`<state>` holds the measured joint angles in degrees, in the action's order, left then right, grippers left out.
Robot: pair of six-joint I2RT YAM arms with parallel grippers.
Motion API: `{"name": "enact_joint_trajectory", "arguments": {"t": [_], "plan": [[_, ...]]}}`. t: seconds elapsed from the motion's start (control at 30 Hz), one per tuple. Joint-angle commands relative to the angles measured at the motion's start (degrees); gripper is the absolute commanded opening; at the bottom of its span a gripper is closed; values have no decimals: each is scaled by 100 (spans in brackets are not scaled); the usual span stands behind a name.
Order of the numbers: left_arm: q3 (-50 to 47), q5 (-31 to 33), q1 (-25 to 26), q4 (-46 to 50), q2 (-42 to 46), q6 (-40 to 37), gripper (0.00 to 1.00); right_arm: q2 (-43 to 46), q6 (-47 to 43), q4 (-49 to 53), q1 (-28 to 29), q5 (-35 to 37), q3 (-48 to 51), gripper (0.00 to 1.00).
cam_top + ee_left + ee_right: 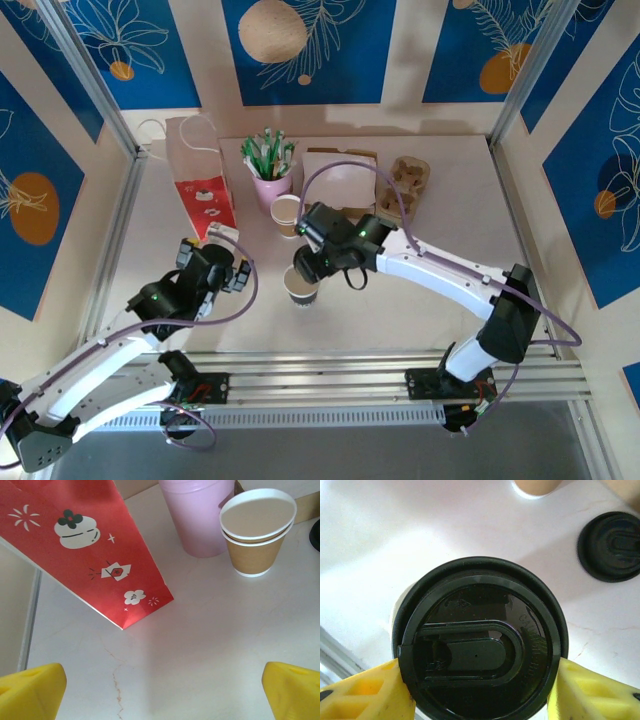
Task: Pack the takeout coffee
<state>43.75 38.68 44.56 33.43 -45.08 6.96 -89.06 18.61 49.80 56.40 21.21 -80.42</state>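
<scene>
A pale table fills the middle of the top view; blue wall panels with white leaves and orange discs close top and sides; aluminium posts slant at the upper corners; ribbed rails cross the bottom above grey floor.

The right arm comes up from its base at the near edge and angles left, with its elbow bent and its wrist tipped down over an open cup. The right gripper has its yellow fingers set against opposite sides of a lid, touching its rim. The left arm reaches in from the near left corner, and its wrist sits to the left of the cup, apart from it. The left gripper is spread wide, with nothing between its fingertips, and tilts forward and down.
</scene>
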Motion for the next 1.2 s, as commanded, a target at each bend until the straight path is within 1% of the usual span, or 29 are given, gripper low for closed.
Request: {"name": "enact_joint_trajectory", "arguments": {"t": [0.0,0.13,0.3,0.57,0.77,0.93,1.17], "plan": [[37,201,-78,31,100,-2,100,-148,200,50,179,94,59,59],[34,215,-75,32,100,-2,100,-357,209,-14,419,207,-15,59],[35,212,-72,54,95,6,100,-631,226,-22,504,266,-56,59],[28,202,-70,54,70,-2,100,-723,257,-172,513,278,-8,59],[29,187,-78,58,69,-3,100,-768,303,-116,550,304,-15,59],[29,175,-73,58,70,-11,100,-849,336,-11,641,465,7,59],[29,158,-77,58,60,-15,100,-945,406,3,662,426,76,60]]}}
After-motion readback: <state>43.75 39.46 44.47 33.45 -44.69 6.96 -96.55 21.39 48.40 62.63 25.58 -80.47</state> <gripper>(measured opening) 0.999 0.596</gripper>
